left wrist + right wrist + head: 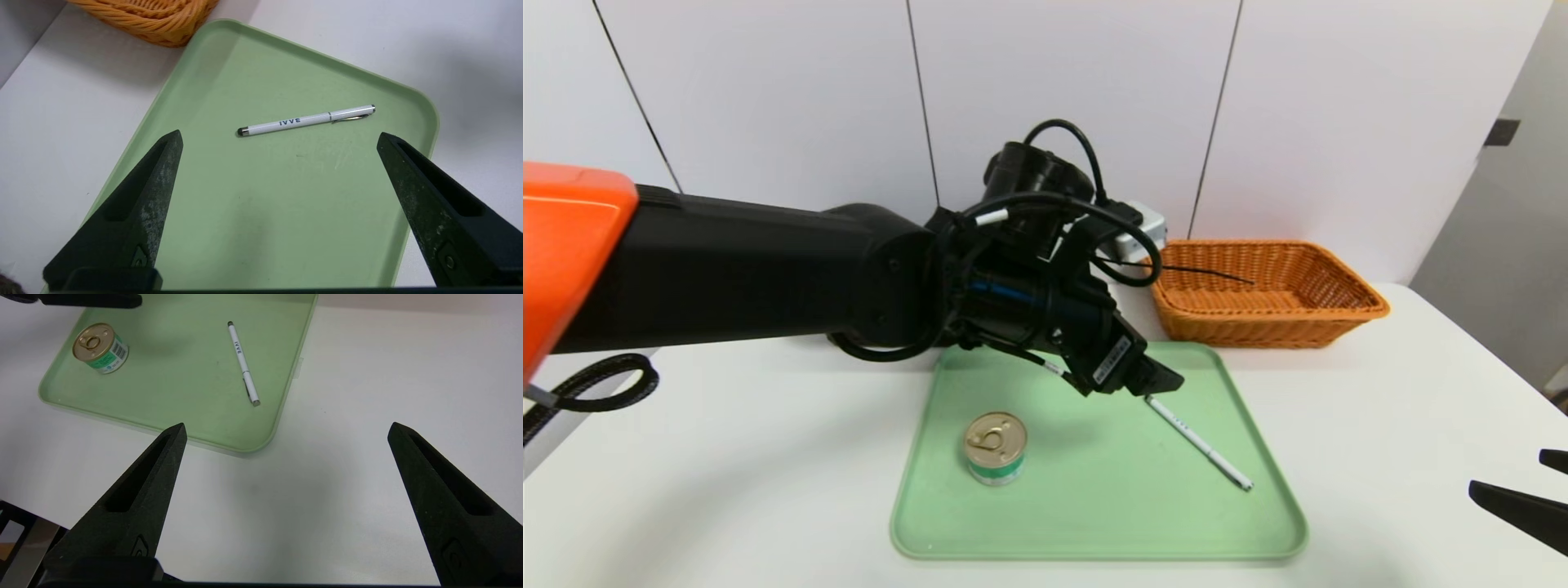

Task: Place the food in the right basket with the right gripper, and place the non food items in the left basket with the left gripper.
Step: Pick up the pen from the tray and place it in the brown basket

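My left tool (279,136) hangs spread wide over the green tray (212,228); I want both fingers straddling the white pen (305,119) crosswise. Right tool (286,428) sits parked, apart.

We take this for a lab or test room set up for robot trials, not a home. A plain white table (1380,408) stands against bare white wall panels (1062,73) with thin dark seams. On it we see only a staged set: a green tray (1094,523) at the centre and an orange basket (1270,294) at about two o'clock from it.
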`<state>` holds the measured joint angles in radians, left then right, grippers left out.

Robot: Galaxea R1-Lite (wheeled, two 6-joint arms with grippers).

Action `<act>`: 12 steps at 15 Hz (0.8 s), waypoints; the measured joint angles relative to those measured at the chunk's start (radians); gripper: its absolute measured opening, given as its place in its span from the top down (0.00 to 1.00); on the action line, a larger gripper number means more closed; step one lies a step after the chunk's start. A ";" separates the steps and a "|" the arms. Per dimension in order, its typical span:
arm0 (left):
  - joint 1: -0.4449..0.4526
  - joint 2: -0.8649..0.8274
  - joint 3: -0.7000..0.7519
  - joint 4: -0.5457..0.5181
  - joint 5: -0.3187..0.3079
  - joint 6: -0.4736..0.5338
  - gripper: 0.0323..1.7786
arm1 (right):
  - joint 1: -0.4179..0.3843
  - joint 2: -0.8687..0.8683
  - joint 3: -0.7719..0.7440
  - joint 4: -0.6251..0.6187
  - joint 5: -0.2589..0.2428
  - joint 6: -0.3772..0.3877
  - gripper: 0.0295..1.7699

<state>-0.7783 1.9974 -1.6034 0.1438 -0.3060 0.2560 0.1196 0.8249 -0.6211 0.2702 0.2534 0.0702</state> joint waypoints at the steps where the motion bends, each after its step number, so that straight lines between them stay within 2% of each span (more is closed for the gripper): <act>1: -0.008 0.023 -0.014 0.003 -0.003 0.032 0.05 | 0.000 -0.002 0.000 0.001 0.000 0.001 0.04; 4: -0.032 0.089 -0.084 0.042 -0.043 0.084 0.05 | 0.000 -0.005 0.002 0.002 -0.002 0.001 0.04; 9: -0.041 0.190 -0.244 0.203 -0.119 0.208 0.05 | 0.000 -0.010 0.018 0.001 -0.002 0.002 0.04; 12: -0.040 0.255 -0.334 0.268 -0.201 0.275 0.05 | 0.000 -0.012 0.021 0.000 -0.002 0.003 0.04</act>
<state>-0.8187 2.2523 -1.9372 0.4121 -0.5074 0.5306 0.1196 0.8126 -0.5998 0.2702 0.2515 0.0734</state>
